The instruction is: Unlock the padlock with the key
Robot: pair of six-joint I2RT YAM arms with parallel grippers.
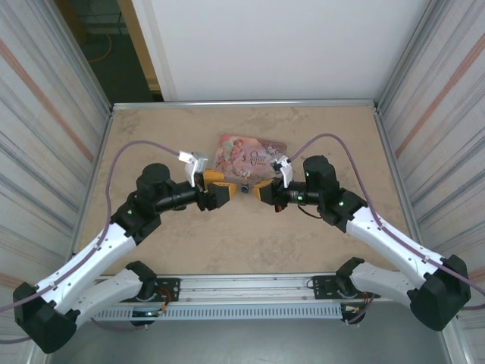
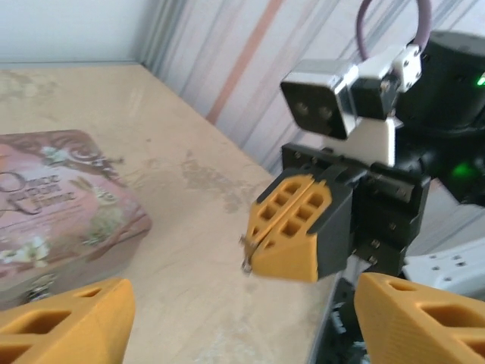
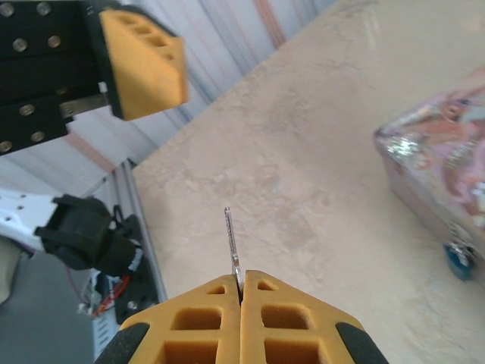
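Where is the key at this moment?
In the right wrist view, the key pokes out from the shut right gripper; the padlock sits by the tin box at the picture's right edge.

Bright, even light, faint shadows; the left claw (image 2: 244,303) looms softly blurred.

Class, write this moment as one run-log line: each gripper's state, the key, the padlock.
left gripper: open, empty | right gripper: shut on key | padlock: at tin front, key not inserted
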